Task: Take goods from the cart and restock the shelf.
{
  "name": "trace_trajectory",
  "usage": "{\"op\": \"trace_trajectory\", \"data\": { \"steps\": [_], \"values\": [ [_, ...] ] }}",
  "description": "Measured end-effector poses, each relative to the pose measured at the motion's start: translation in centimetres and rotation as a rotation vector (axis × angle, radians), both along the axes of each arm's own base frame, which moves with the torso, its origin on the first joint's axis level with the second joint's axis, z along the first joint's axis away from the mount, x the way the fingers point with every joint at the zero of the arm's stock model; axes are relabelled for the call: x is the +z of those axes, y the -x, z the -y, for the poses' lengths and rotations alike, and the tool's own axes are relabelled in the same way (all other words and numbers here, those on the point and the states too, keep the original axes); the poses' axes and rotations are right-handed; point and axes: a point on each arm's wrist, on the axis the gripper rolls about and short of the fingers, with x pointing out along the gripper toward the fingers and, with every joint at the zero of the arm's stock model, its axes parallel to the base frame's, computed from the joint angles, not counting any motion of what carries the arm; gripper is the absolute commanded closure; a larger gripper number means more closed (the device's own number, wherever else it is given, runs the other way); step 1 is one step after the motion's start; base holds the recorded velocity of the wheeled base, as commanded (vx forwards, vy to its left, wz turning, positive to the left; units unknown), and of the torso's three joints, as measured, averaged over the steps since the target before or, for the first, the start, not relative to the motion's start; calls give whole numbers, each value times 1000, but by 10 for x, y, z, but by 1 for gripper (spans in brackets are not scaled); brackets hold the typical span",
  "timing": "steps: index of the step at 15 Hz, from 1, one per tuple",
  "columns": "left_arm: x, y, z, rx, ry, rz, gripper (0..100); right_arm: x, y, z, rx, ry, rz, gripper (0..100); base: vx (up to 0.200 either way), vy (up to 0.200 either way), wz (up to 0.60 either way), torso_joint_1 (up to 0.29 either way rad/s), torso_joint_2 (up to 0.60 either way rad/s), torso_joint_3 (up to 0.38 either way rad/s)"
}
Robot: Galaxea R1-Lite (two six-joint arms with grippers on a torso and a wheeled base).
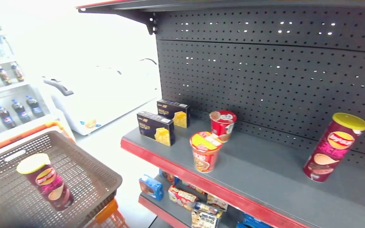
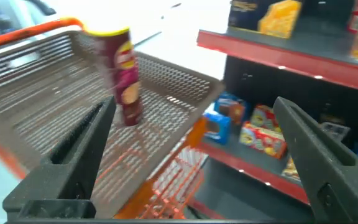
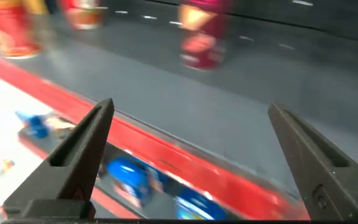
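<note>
1. Grey metal shelf [image 1: 265,180] with a red front lip. A wide bare stretch lies between the front noodle cup [image 1: 205,152] and the shelf can [image 1: 331,148], at the cup's 3 o'clock.
2. At 8 o'clock in the head view, the brown perforated plastic basket [image 1: 87,177] holds the basket can [image 1: 48,183], standing apart from the walls.
3. Both cans are maroon tubes with yellow lids, long axes upright. In the head view the basket can's lid leans toward 11 o'clock, the shelf can's toward 1 o'clock.
4. The rear noodle cup [image 1: 222,124] stands by the pegboard [image 1: 265,79]. Two dark boxes [image 1: 156,128] stand at the cups' 9 to 10 o'clock.
5. The left gripper [image 2: 197,162] hangs near the basket, jaws released. The right gripper [image 3: 194,162] hangs before the red lip, jaws released.
</note>
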Motion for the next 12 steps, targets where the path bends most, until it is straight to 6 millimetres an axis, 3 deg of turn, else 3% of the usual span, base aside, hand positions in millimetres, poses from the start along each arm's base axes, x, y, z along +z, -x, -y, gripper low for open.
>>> {"op": "trace_trajectory", "data": {
  "steps": [5,12],
  "values": [
    [0,0,0,-3,-9,-2,0,0,0,0,-1,1,1,0,0,0,600,0,1,5],
    [-1,0,0,-7,-13,-3,0,0,0,0,0,1,0,0,0,0,0,0,0,0]
  ]
}}
